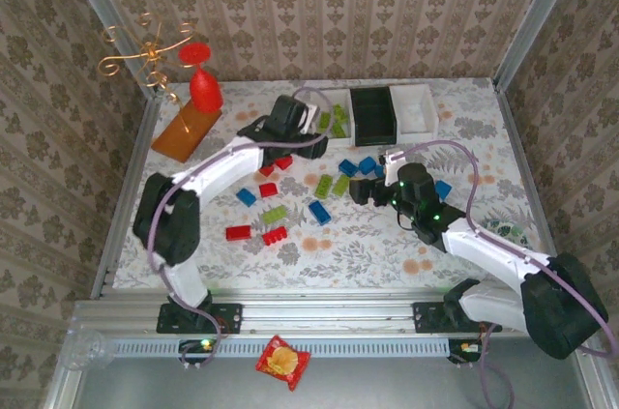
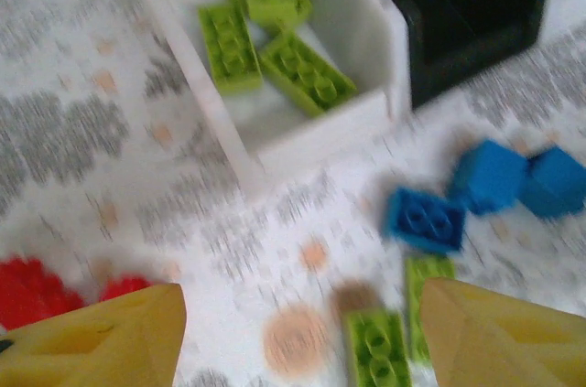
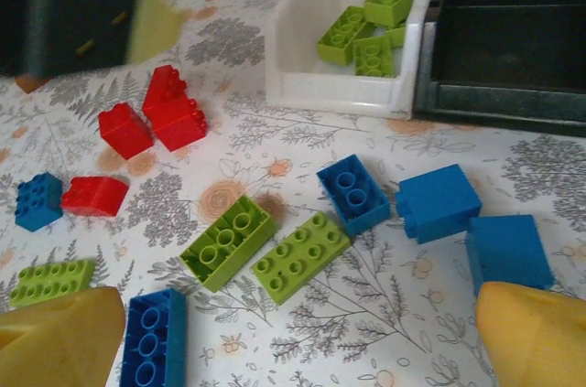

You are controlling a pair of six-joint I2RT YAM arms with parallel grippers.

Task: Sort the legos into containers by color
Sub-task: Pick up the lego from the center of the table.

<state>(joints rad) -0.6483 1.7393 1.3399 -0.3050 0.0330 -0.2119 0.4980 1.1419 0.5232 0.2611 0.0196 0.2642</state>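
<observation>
Red, lime green and blue legos lie scattered on the flowered table (image 1: 193,254). The left white container (image 2: 311,135) holds green bricks (image 2: 307,71); the black container (image 1: 372,117) and the right white container (image 1: 414,109) stand beside it. My left gripper (image 2: 302,332) hovers open and empty just in front of the left bin, blurred, with a green brick (image 2: 377,350) and a blue brick (image 2: 423,220) below. My right gripper (image 3: 298,350) stands open above two green bricks (image 3: 302,254), with blue bricks (image 3: 352,193) just beyond. Red bricks (image 3: 124,129) lie to the left.
An orange wedge (image 1: 184,131), a tall red cone figure (image 1: 204,90) and a gold wire ornament (image 1: 145,51) occupy the back left corner. A red snack packet (image 1: 282,361) lies in front of the arm bases. Patterned walls enclose the table.
</observation>
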